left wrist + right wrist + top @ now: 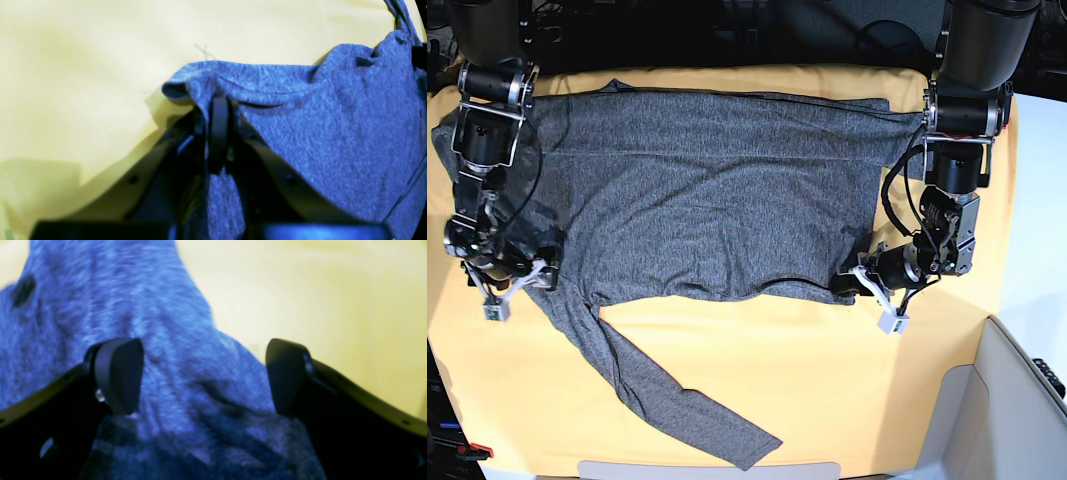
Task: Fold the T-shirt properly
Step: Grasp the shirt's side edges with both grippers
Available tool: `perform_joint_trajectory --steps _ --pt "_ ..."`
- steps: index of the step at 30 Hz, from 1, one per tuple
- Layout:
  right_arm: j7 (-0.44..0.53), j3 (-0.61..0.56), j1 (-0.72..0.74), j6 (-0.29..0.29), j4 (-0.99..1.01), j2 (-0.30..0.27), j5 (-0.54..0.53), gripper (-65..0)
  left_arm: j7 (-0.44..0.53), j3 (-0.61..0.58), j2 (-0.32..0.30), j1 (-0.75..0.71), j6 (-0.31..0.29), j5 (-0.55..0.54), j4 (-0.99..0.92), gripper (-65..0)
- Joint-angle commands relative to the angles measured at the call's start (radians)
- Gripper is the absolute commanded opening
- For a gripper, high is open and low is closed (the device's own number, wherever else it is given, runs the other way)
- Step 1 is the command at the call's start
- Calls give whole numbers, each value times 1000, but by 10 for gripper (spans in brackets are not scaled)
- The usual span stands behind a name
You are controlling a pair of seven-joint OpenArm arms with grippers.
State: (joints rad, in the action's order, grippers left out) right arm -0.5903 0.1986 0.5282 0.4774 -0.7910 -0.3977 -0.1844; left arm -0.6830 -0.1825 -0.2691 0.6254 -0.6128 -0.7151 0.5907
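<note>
Yellow-orange cloth (757,360) covers the whole table, dark clutter along the frame's top. Spread across it lies the shirt (707,200), one sleeve trailing toward the lower middle. At right, the left gripper (218,110) pinches the shirt's edge tight. At left, the right gripper (205,373) gapes wide over fabric, gripping nothing.

Base view: bright, even overhead light, sharp throughout; soft shadows under the shirt (717,190) hem on the cloth (757,370); dark background above the table. Wrist views: strong blue cast on the knit, cloth washed out to pale yellow, near glare at upper left. Soft focus overall; finger (120,373) edges and near fabric blurred. Dark shadow beneath the left gripper (218,133).
</note>
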Motion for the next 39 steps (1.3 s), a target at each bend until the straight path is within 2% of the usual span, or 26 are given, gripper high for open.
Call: perform_joint_trajectory --steps 1,7,15,18,22,24,29,32,39 --pt "-17 14 39 -12 0 -27 -7 -83 -16 -1 -6 12 -2 9 8 -636" --pt "-17 17 39 -12 9 -37 -22 -83 -16 -1 -6 7 -2 9 8 -636" --pt "-15 9 33 -10 11 -16 -22 -98 -16 -1 -6 7 -2 9 8 -636" --pt "-15 8 33 -10 11 -11 -22 -226 -16 -1 -6 7 -2 9 8 -636" --pt "-10 8 31 -10 11 7 -22 -484 -16 -1 -6 6 -2 9 8 -636" --pt "-10 8 27 -10 11 9 -22 -568 -16 -1 -6 6 -2 9 8 -636" --pt "-10 12 17 -10 9 9 -22 -602 -16 -1 -6 6 -2 9 8 -637" --pt "-9 15 4 -10 2 9 -22 -650 -14 5 -8 4 -2 9 13 -646" --pt "-9 15 -75 -18 -126 4 -20 -650 -14 8 -37 -65 -2 9 171 -650"
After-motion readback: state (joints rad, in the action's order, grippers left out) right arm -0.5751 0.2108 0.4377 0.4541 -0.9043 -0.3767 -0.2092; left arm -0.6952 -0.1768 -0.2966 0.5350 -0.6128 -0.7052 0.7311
